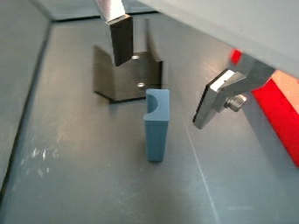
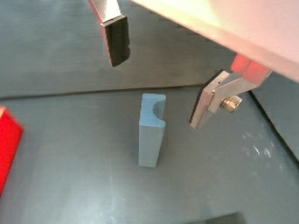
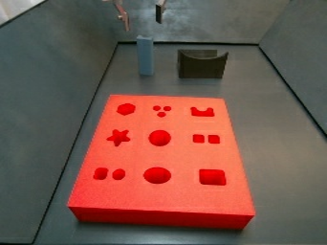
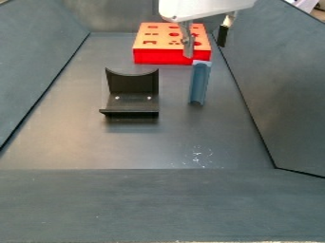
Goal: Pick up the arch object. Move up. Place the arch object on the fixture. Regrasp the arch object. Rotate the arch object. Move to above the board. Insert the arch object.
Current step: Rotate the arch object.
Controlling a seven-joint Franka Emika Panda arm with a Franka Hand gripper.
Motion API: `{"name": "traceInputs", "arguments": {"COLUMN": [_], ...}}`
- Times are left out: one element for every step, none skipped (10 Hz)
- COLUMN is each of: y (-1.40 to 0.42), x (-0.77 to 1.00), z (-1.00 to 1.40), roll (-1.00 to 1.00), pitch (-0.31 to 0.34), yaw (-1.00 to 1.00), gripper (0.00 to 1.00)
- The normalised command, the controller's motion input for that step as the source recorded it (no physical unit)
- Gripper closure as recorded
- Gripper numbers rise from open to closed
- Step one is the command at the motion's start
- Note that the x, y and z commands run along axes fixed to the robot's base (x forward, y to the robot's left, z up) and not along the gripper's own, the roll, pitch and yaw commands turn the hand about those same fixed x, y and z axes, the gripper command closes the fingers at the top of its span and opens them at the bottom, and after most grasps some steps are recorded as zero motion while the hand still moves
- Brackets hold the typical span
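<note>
The arch object [image 1: 156, 128] is a slate blue-grey block standing upright on the grey floor, with its curved notch running down its whole length. It also shows in the wrist view [image 2: 152, 133] and in both side views [image 3: 144, 55] [image 4: 200, 83]. My gripper [image 1: 162, 92] [image 2: 158, 94] is open and empty, with its fingers spread wide above the arch object and not touching it. It hangs over the piece in both side views [image 3: 141, 17] [image 4: 204, 43]. The fixture [image 1: 122, 77] [image 3: 200, 62] [image 4: 129, 93] stands beside the arch object, apart from it. The red board [image 3: 160, 158] [image 4: 172, 43] lies flat.
Grey sloping walls [image 4: 45, 85] enclose the floor on the sides. The board's edge shows in both wrist views [image 1: 281, 114] [image 2: 7, 144].
</note>
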Motion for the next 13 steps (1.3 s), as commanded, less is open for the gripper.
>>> {"name": "traceInputs", "arguments": {"y": [0.0,0.0,0.0,0.0,0.0,0.0,0.0,0.0,0.0,0.0,0.0,0.0,0.0], "x": [0.03,0.03,0.03,0.03,0.03,0.03,0.03,0.03,0.03,0.03,0.03,0.03,0.03], "z": [-0.03,-0.03,-0.03,-0.03,-0.03,-0.03,-0.03,-0.03,-0.03,-0.03,-0.03,-0.03,-0.03], "roll": [-0.01,-0.01,-0.01,-0.01,-0.01,-0.01,-0.01,-0.01,-0.01,-0.01,-0.01,-0.01,-0.01], "pitch": [0.002,0.002,0.002,0.002,0.002,0.002,0.003,0.003,0.003,0.003,0.003,0.003,0.003], "yaw": [1.0,1.0,1.0,1.0,1.0,1.0,1.0,1.0,1.0,1.0,1.0,1.0,1.0], "gripper": [0.0,0.0,0.0,0.0,0.0,0.0,0.0,0.0,0.0,0.0,0.0,0.0,0.0]}}
